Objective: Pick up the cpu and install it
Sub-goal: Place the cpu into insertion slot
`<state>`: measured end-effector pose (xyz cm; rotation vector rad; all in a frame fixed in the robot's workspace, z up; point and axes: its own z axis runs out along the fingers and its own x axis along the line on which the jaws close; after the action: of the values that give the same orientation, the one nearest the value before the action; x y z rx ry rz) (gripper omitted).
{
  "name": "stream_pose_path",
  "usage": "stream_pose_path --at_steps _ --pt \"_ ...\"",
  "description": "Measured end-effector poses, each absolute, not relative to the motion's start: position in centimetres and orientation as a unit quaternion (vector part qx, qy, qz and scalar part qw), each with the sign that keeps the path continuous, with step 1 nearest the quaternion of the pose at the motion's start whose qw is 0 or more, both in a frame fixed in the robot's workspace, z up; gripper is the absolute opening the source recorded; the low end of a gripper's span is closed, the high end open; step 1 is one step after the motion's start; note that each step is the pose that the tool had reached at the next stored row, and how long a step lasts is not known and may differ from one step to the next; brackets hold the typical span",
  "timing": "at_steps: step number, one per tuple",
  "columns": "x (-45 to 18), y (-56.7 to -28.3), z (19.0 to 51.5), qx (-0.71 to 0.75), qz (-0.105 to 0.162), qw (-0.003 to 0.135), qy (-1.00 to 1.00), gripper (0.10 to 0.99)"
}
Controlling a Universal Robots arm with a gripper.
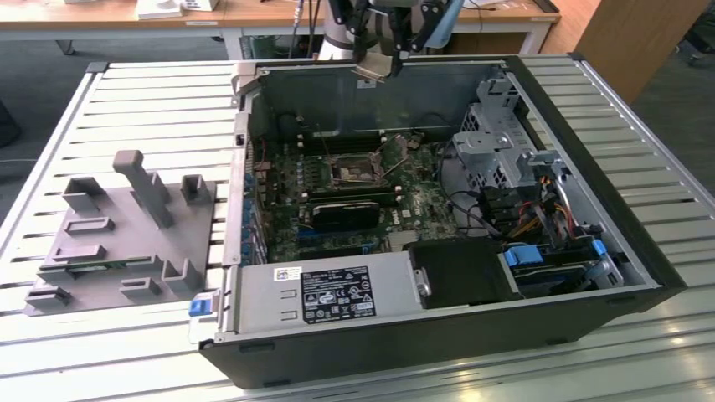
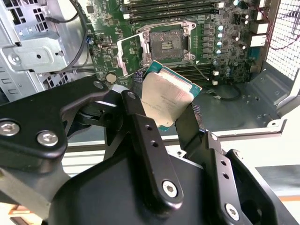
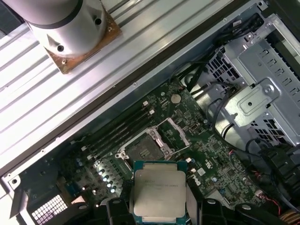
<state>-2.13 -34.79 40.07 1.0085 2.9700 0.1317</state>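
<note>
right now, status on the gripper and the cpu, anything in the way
Gripper shut on cpu, held up off the motherboard. Socket uncovered, not yet filled. Nothing seen between cpu and socket.

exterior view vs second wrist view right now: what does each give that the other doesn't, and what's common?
Exterior view: the grey fixture tray on the slatted table, at the exterior view's left of the open case, plus the power supply at the case's near edge.
Second wrist view: the gripper shut on the cpu, held tilted, metal top toward the camera, apart from the board.
Shared: the green motherboard with its empty socket, retention frame open.
</note>
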Motion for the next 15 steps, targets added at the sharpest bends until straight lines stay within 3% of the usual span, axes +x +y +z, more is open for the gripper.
stream_pose_path --at_steps 15 --pt "-2.13 -34.79 40.06 0.376 0.042 0.004 0.926 0.533"
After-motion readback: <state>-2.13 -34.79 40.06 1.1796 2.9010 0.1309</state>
